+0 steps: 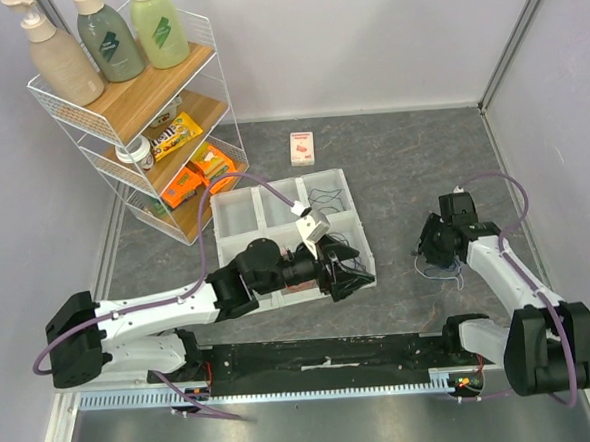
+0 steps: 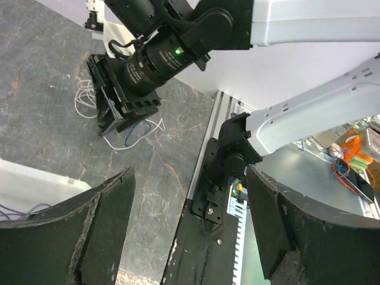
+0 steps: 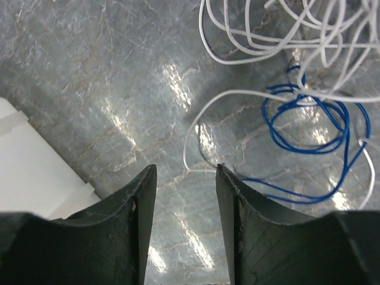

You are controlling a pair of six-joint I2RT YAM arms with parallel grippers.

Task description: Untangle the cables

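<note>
We see the cables [image 3: 297, 89] as a loose tangle of thin, floppy wire lying flat on the grey, marbled table [image 1: 392, 165], well to the right of the white tray [image 1: 232, 200]. A white cable [image 3: 255, 91] sprawls in wide, overlapping loops. A blue cable [image 3: 309, 149] coils in a tighter ring beneath it, and the two cross at a small knot.

The right gripper [image 3: 185, 225] hangs low over the table at the tangle's tray-side edge. Its black fingers stand partly apart, with a loop of the white cable between their tips.

The left gripper [image 2: 190, 225] sits at the tray's near right corner. Its jaws are spread wide and grip nothing.

The tray is hard plastic, split by low walls into square compartments. The far right compartment holds thin dark wires [image 1: 325, 194], and the one nearer holds a black bunch [image 1: 344, 250]. A near compartment seems to hold something reddish, though the arm hides most of it.

Left of the tray stands a white wire rack [image 1: 52, 101] with wooden shelves, carrying pump bottles [image 1: 108, 37] and bright snack packets [image 1: 175, 136]. A small card box [image 1: 302, 147] lies just beyond the tray.
</note>
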